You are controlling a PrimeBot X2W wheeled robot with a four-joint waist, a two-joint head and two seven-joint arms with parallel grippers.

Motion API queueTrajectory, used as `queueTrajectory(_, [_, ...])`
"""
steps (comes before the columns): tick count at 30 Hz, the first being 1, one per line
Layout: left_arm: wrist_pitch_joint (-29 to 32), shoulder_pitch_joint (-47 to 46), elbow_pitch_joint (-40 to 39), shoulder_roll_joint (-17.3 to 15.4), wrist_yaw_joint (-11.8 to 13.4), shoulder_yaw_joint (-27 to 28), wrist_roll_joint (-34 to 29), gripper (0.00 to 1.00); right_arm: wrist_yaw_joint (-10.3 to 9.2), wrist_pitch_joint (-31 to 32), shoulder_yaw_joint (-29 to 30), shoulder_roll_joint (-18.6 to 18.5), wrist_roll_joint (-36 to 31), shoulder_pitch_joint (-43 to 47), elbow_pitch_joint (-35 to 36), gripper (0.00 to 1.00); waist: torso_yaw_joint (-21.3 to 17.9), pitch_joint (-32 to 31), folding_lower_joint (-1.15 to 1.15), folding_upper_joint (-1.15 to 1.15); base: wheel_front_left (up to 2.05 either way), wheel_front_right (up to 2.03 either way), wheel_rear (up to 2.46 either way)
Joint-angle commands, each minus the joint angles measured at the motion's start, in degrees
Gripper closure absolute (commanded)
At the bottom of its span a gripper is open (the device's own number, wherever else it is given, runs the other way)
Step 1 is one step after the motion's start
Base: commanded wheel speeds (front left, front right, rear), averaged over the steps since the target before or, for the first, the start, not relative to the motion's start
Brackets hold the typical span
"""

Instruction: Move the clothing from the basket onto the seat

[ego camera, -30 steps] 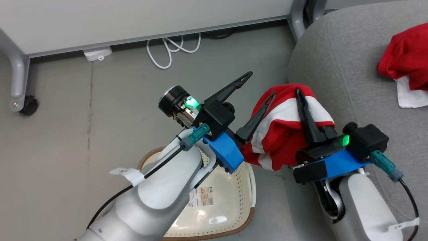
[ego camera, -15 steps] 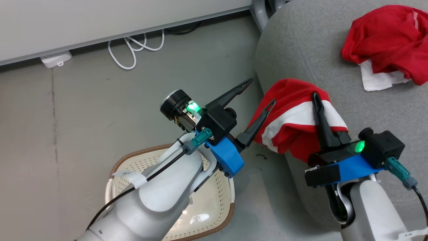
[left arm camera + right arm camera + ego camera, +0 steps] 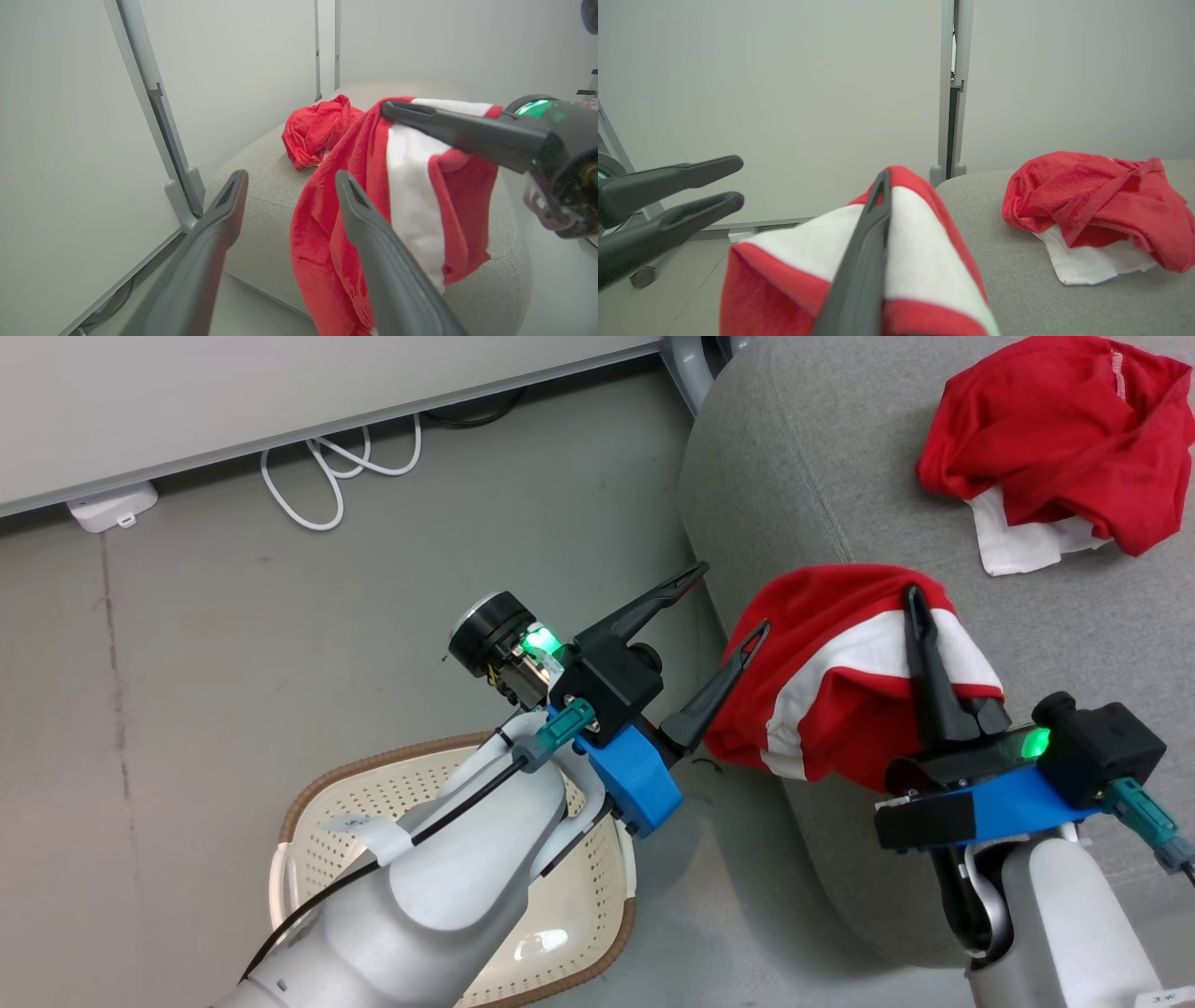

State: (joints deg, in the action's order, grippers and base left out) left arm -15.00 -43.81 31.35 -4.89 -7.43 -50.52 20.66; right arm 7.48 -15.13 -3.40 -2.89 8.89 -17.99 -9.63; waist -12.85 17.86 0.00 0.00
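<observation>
pinched in the right hand (image 3: 910, 597), hanging at the edge of the grey seat (image 3: 822, 495): red white-banded garment (image 3: 840, 681). crumpled farther on the cushion: second red garment (image 3: 1055, 439). on the floor: cream basket (image 3: 373, 793).

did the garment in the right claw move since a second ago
Yes: the red and white fabric garment went further over the light grey fabric sofa, away from the cream plastic basket.
</observation>
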Motion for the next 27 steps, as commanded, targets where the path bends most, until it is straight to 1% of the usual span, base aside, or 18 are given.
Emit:
queueTrajectory(1, [-0.3, -0.1, 0.0, -0.2, 0.0, 0.1, 0.2, 0.00, 0.03, 0.0, 0.3, 0.0, -0.6, -0.4, 0.7, 1.00, 0.1, 0.1, 0.00, 0.00, 0.00, 0.00, 0.00])
queueTrajectory(7, [-0.3, -0.8, -0.2, -0.6, 0.0, 0.3, -0.1, 0.00, 0.03, 0.0, 1.5, 0.0, -2.1, -3.7, 3.6, 1.00, 0.4, 1.2, 0.00, 0.00, 0.00, 0.00, 0.00])
queueTrajectory(12, [-0.3, -1.6, -0.2, -1.0, 0.0, 0.4, -0.5, 0.00, 0.03, 0.0, 2.8, -1.5, -2.8, -9.3, 5.9, 1.00, 0.6, 3.4, 0.00, 0.00, 0.00, 0.00, 0.00])
queueTrajectory(16, [-0.3, -2.7, -0.3, -1.2, 0.0, 0.7, -0.8, 0.00, 0.02, 0.0, 4.4, -3.6, -3.4, -15.1, 7.4, 1.00, 1.0, 6.1, 0.00, 0.00, 0.00, 0.00, 0.00])
queueTrajectory(19, [-0.3, -3.3, -0.7, -1.4, 0.5, 1.1, -1.1, 0.00, 0.03, 0.0, 6.2, -5.2, -3.9, -19.7, 8.6, 1.00, 1.4, 8.5, 0.00, 0.00, 0.00, 0.00, 0.00])
queueTrajectory(23, [-0.3, -4.5, -1.2, -1.8, 0.5, 1.3, -1.9, 0.00, 0.02, 0.0, 9.3, -8.4, -4.2, -26.0, 9.6, 1.00, 2.1, 12.1, 0.00, 0.00, 0.00, 0.00, 0.00])
queueTrajectory(27, [-0.3, -5.6, -1.9, -2.2, 0.9, 1.9, -2.6, 0.00, 0.03, 0.0, 13.9, -12.1, -4.1, -31.8, 10.0, 1.00, 2.8, 15.7, 0.00, 0.00, 0.00, 0.00, 0.00])
